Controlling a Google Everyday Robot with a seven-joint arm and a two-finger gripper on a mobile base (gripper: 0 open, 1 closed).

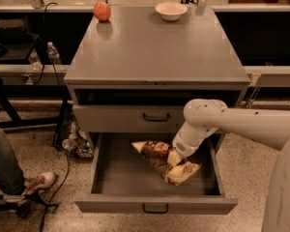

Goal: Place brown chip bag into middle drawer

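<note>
Open middle drawer (154, 204) with brown chip bag (157, 154) inside, claw (176, 157) at the bag's middle, still gripping it

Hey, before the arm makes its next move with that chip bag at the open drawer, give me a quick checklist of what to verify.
1. Middle drawer pulled open: ok.
2. Brown chip bag inside the drawer's walls, clear of the front panel: ok.
3. Bag resting flat on the drawer floor: cannot tell; it looks tilted.
4. Gripper down in the drawer opening, at the bag's right half: ok.
5. Bag let go of: not yet.
6. Orange fruit and bowl on the cabinet top, away from the drawer: ok.
</note>
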